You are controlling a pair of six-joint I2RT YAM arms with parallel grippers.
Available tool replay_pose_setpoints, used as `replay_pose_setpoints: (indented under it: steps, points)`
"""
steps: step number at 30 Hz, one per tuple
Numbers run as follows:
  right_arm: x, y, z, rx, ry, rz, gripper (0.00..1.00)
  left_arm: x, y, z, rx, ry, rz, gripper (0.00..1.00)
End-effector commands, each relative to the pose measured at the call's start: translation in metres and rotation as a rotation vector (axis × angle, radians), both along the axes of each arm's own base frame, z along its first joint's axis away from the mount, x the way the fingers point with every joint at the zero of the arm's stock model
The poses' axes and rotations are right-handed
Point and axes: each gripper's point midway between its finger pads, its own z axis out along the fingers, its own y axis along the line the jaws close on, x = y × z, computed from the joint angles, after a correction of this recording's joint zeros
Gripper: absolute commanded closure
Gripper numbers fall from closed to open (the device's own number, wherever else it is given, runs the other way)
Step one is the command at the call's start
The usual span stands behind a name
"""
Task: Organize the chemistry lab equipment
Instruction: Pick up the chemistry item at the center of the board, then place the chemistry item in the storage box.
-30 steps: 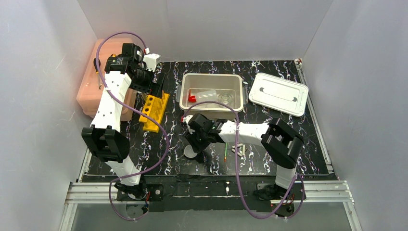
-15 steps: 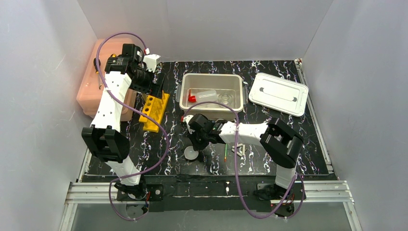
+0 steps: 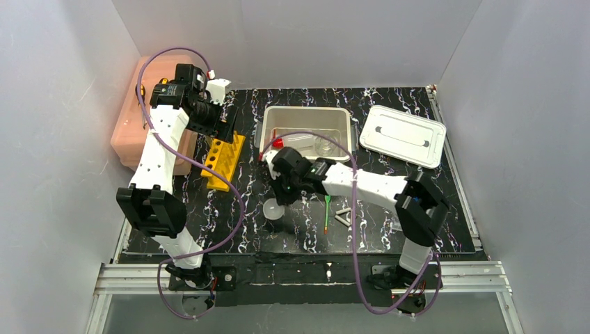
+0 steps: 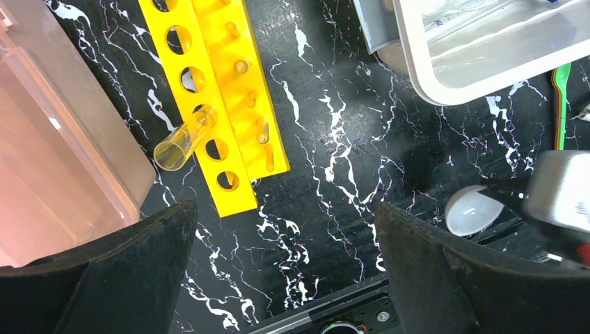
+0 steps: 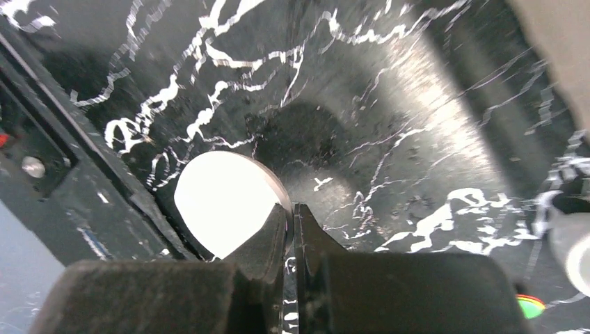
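Right gripper (image 5: 291, 212) pinched shut on rim of white bowl (image 5: 222, 198).
Squeeze bottle (image 3: 296, 141) already laid in tray (image 3: 306, 110) behind it.
Green spoon (image 3: 326, 212) and white triangle (image 3: 344, 217) beside it, not yet put away.
Left gripper (image 4: 285, 209) spread wide, nothing held.
One glass tube (image 4: 182, 142) slotted in yellow rack (image 4: 216, 69) below it.

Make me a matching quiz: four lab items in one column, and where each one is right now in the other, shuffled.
1. bowl
2. bottle
3. tube
4. spoon

A. flat on the table
B. pinched by the right tool
C. poking from the rack
D. lying in the tray

Pairs: 1-B, 2-D, 3-C, 4-A
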Motion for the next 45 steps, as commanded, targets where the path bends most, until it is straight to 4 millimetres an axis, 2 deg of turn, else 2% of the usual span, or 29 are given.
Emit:
replay_pose_setpoints:
  steps: [1,4,7,11,15,20,24,33,45]
  points:
    - [0.026,-0.001,0.086,0.143,-0.075,-0.005,0.99,-0.009,0.004,0.012,0.0,-0.032,0.001,0.01]
    - [0.05,-0.012,0.122,0.173,-0.119,-0.048,0.99,-0.009,0.003,0.014,-0.002,-0.037,-0.002,0.01]
    - [0.08,-0.031,0.143,0.161,-0.171,-0.121,0.99,-0.01,0.002,0.015,-0.006,-0.039,-0.005,0.01]
    - [0.123,-0.06,0.159,0.166,-0.203,-0.238,0.99,-0.011,0.002,0.013,-0.01,-0.035,-0.006,0.01]
    - [0.16,-0.084,0.16,0.143,-0.228,-0.337,0.99,-0.011,0.002,0.012,-0.006,-0.032,-0.005,0.0]
    - [0.195,-0.111,0.135,0.045,-0.238,-0.433,0.99,-0.011,0.003,0.013,-0.002,-0.033,-0.005,0.0]
    - [0.208,-0.122,0.105,-0.018,-0.202,-0.465,0.99,-0.011,0.003,0.012,-0.002,-0.033,-0.005,0.01]
    - [0.215,-0.126,0.056,-0.107,-0.157,-0.488,0.99,-0.011,0.003,0.01,-0.001,-0.027,-0.008,0.01]
    - [0.219,-0.129,0.013,-0.201,-0.122,-0.514,0.99,-0.012,0.001,0.01,-0.014,-0.02,-0.01,0.01]
